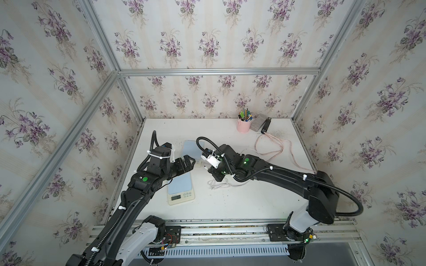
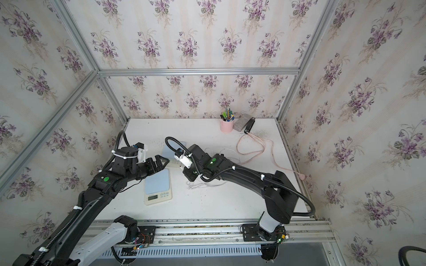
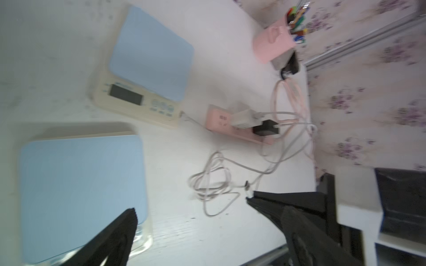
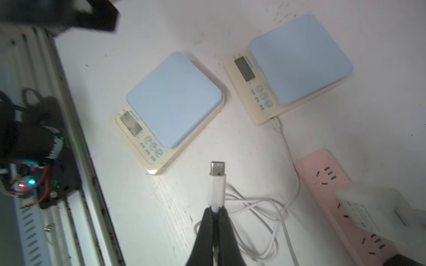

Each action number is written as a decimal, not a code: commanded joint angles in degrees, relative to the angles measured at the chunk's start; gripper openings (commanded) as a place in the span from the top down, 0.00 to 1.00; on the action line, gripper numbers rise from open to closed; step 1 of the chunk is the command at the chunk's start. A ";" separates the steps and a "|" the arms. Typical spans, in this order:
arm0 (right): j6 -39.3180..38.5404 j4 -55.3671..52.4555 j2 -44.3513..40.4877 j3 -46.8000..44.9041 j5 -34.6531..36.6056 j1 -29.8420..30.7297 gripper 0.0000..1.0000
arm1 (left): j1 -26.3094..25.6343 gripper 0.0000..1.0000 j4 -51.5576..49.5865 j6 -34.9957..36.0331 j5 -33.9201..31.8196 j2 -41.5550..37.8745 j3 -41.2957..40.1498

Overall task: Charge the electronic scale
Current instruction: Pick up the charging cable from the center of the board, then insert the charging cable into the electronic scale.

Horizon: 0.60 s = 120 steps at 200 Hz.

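Of the 2 scales on the surface [image 1: 230, 202], the far scale [image 4: 297, 66] has a white lead [image 4: 287, 142] seated in its side and running toward the pink power strip [image 4: 322, 175]. The near scale [image 4: 170, 110] shows no lead at all, so I judge it to be the 1 to charge. By that reading the job is roughly half done: the plug [image 4: 216, 184] is picked up, but lining it up with the port and pushing it home are left. The right claw [image 4: 215, 208] is clenched on the rear end of that white plug. The plug's metal tip points toward the gap between the scales and stands clear of both, and its cable [image 4: 253, 211] lies coiled on the surface. The right arm reaches in low, wrist bent down beside the scales. The left claw [image 3: 190, 205] is spread wide, grasping nothing, over the near scale's far end, where it could steady the body. Where the near scale's port sits I cannot tell.
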 commanded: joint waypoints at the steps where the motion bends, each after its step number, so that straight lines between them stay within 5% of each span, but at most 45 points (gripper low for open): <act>1: -5.45 -6.86 6.29 3.53 3.94 1.69 1.00 | 4.86 0.01 -11.75 8.18 -7.27 1.23 -1.56; 30: -7.72 -8.92 14.19 8.20 2.65 4.44 1.00 | 10.43 0.01 -9.66 10.75 -7.19 1.98 -6.62; 120: -13.71 -8.38 22.10 9.92 -4.60 9.64 1.00 | 11.77 0.01 -4.20 11.20 -6.26 8.52 -10.66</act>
